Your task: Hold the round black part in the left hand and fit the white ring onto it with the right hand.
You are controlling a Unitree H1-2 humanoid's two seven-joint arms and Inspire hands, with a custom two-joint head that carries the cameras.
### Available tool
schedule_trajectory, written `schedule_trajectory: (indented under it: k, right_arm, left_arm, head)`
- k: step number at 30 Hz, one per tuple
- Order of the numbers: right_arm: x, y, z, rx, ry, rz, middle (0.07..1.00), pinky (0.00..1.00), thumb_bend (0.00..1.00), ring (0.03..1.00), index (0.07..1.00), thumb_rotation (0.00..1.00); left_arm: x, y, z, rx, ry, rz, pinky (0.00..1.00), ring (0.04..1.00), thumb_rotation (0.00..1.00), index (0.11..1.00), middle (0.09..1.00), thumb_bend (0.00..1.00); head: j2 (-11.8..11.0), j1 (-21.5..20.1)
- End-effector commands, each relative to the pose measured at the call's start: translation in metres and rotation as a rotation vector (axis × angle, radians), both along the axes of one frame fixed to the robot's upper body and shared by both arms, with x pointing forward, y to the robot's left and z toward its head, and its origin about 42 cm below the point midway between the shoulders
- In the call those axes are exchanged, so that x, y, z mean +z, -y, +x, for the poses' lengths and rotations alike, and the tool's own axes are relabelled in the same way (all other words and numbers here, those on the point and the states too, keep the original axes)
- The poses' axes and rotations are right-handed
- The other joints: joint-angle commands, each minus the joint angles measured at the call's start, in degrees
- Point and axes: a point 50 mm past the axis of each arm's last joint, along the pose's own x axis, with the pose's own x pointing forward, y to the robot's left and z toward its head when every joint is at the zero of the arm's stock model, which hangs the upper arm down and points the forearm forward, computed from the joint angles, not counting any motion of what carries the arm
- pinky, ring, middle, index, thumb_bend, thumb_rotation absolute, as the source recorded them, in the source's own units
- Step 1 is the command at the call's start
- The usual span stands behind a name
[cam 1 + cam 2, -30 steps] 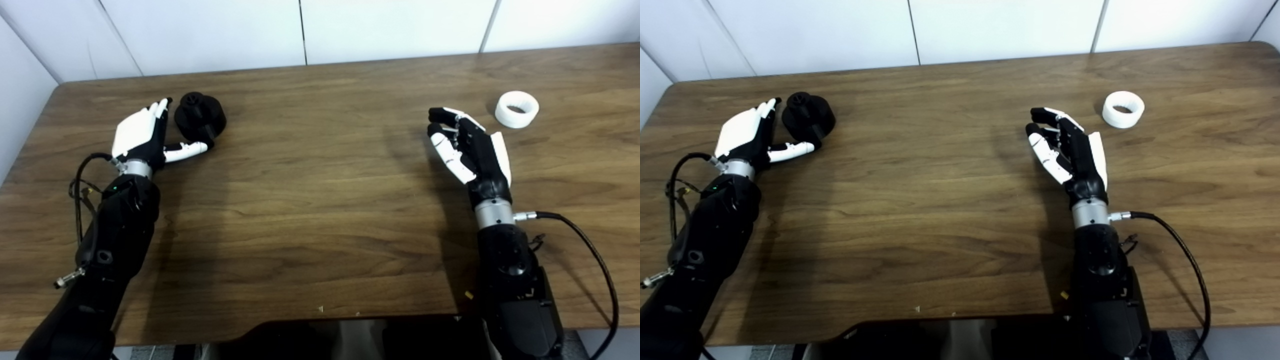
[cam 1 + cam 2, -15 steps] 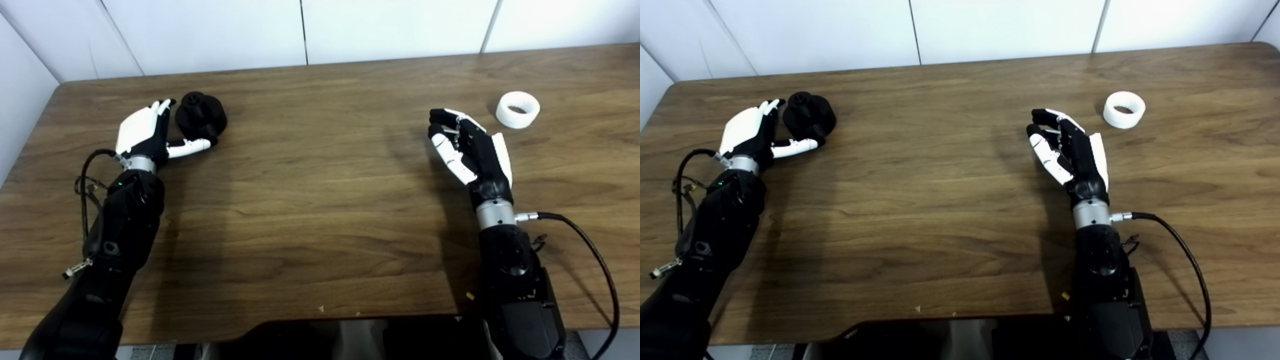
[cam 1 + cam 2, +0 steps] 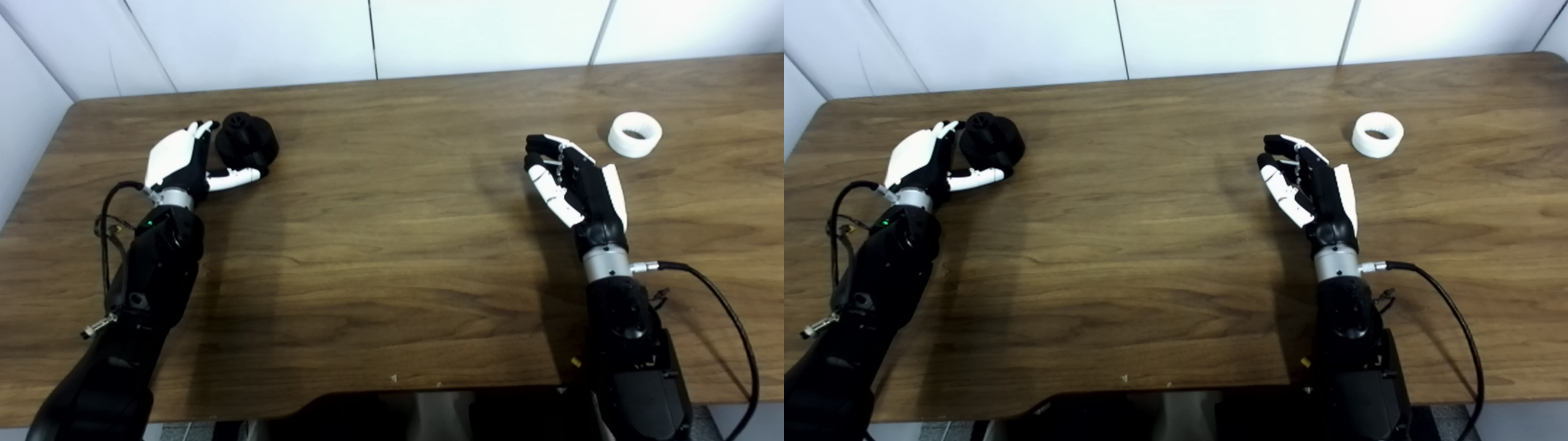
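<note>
The round black part [image 3: 247, 140] sits on the wooden table [image 3: 392, 245] at the far left, a small knob on its top. My left hand [image 3: 184, 160] is open right beside it: the fingers reach along its left side and the thumb lies under its near edge, touching or nearly touching. The white ring [image 3: 634, 134] lies flat at the far right. My right hand [image 3: 576, 180] hovers open, fingers loosely curled, to the left of and nearer than the ring, apart from it and holding nothing.
A white panelled wall [image 3: 367, 37] runs behind the table's far edge. A black cable [image 3: 729, 318] loops from my right wrist over the table's right side. A dark object [image 3: 429, 413] sits below the near edge.
My left hand has crept forward and a little right, closing in around the black part. The right hand and the ring have hardly moved.
</note>
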Motion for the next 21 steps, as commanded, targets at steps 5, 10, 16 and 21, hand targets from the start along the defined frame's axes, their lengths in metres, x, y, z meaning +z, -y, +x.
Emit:
schedule_trajectory:
  k: [5,10,16,21]
  right_arm:
    - [0.019,-0.004,0.004,0.003,0.087,0.001,0.748,0.67,0.46,0.69,0.735,0.59]
    - [0.02,-0.004,0.004,-0.001,0.082,0.006,0.75,0.67,0.45,0.689,0.733,0.57]
    - [0.021,-0.004,0.005,-0.001,0.087,-0.005,0.75,0.67,0.44,0.685,0.732,0.57]
    - [0.021,-0.003,0.005,0.0,0.09,-0.015,0.752,0.66,0.44,0.686,0.736,0.58]
  left_arm:
    - [0.032,0.006,0.021,-0.019,0.093,0.022,1.0,1.0,0.62,0.937,1.0,1.0]
    - [0.032,0.01,0.021,-0.04,0.085,0.005,1.0,1.0,0.64,0.943,1.0,1.0]
    - [0.033,0.016,0.022,-0.057,0.087,-0.001,1.0,1.0,0.65,0.93,1.0,1.0]
    - [0.033,0.019,0.023,-0.046,0.086,-0.015,1.0,1.0,0.62,0.897,1.0,1.0]
  head:
    - [0.0,-0.1]
    - [0.1,-0.2]
    - [0.1,-0.3]
    - [0.0,-0.5]
